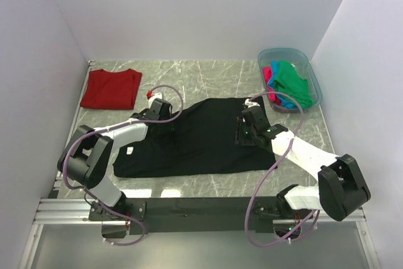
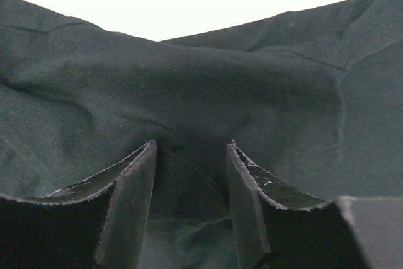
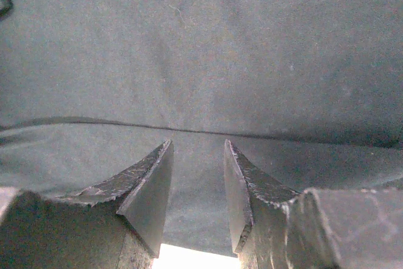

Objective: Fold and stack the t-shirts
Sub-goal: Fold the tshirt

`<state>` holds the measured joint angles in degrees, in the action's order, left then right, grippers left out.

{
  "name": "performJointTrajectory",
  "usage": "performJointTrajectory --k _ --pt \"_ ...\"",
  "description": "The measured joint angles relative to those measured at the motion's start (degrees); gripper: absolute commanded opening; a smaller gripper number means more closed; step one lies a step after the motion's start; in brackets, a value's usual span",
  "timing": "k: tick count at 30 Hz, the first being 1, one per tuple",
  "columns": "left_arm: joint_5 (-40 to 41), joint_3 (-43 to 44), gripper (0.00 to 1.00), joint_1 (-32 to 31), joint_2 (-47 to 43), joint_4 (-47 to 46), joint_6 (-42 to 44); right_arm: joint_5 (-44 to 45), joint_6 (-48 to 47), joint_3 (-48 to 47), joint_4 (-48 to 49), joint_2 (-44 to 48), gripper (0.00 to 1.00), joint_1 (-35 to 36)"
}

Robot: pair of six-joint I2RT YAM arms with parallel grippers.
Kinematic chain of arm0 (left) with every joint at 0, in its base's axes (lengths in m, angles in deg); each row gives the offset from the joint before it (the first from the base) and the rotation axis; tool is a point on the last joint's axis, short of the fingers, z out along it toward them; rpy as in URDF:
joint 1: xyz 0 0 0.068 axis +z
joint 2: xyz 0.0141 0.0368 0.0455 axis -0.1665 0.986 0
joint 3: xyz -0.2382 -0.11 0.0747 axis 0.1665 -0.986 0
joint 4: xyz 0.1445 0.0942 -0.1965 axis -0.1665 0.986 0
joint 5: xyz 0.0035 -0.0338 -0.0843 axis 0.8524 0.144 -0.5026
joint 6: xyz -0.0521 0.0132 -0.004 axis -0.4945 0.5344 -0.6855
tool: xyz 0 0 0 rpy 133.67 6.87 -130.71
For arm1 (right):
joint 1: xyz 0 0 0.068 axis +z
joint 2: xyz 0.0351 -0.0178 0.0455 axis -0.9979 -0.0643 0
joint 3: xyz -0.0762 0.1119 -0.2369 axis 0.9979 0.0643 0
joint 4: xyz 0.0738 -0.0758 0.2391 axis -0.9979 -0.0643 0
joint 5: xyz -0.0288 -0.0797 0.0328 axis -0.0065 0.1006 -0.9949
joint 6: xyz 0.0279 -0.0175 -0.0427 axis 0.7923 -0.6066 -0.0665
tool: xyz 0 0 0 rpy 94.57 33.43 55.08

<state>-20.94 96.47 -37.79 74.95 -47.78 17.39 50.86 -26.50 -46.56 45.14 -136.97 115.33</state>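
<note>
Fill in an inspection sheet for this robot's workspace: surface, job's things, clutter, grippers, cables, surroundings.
Surface: grey marble-patterned tabletop, flat.
Job's things: large black cloth t-shirt spread out at centre; dark red t-shirt folded, far left; green shirt, pink shirt and blue shirt bundled in the tub.
Clutter: translucent blue plastic tub, far right.
Grippers: left gripper jaws apart, black cloth bunched between; right gripper jaws apart over the black shirt's hem.
Cables: purple cables loop above both arms.
Surroundings: plain white walls on three sides.
</note>
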Motion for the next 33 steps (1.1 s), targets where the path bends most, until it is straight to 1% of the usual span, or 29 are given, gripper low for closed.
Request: performJointTrajectory --k 4,6,7,8,11,14,18,23,25,28,33 --pt "0.24 -0.68 0.49 0.00 -0.04 0.52 0.13 0.00 0.00 0.00 -0.04 -0.15 0.45 0.00" --pt "0.26 -1.11 0.41 0.00 -0.04 0.55 0.13 0.00 0.00 0.00 -0.07 -0.15 0.45 0.00" --pt "0.31 -1.27 0.36 0.00 -0.04 0.59 0.17 0.00 0.00 0.00 -0.07 -0.15 0.45 0.00" --pt "0.35 -1.31 0.23 0.00 -0.04 0.63 0.13 0.02 0.00 0.00 -0.09 -0.15 0.45 0.00" --pt "0.85 -1.31 0.01 0.00 -0.04 0.59 0.22 0.26 0.00 0.00 -0.17 -0.15 0.45 0.00" --pt "1.68 -1.31 0.01 0.00 -0.59 1.01 0.17 0.57 0.00 0.00 -0.35 -0.15 0.45 0.00" --pt "3.34 -1.31 0.01 0.00 -3.82 2.08 0.02 2.43 -0.07 -0.79 -1.70 -0.24 0.45 0.00" --pt "6.58 -1.31 0.01 0.00 -9.75 3.15 -0.63 7.15 -1.11 -7.39 -5.25 -2.71 0.46 -0.74" --pt "7.87 -1.31 0.01 0.22 -11.63 3.21 -0.94 7.98 -1.55 -10.43 -5.38 -4.28 0.46 -2.19" --pt "8.72 -1.31 0.01 0.81 -12.50 3.23 -0.96 9.31 -2.03 -15.98 -5.35 -8.72 0.46 -6.34" --pt "9.05 -1.31 0.00 1.73 -12.02 4.20 -0.94 10.58 -2.10 -25.27 -5.70 -19.82 0.46 -12.00"
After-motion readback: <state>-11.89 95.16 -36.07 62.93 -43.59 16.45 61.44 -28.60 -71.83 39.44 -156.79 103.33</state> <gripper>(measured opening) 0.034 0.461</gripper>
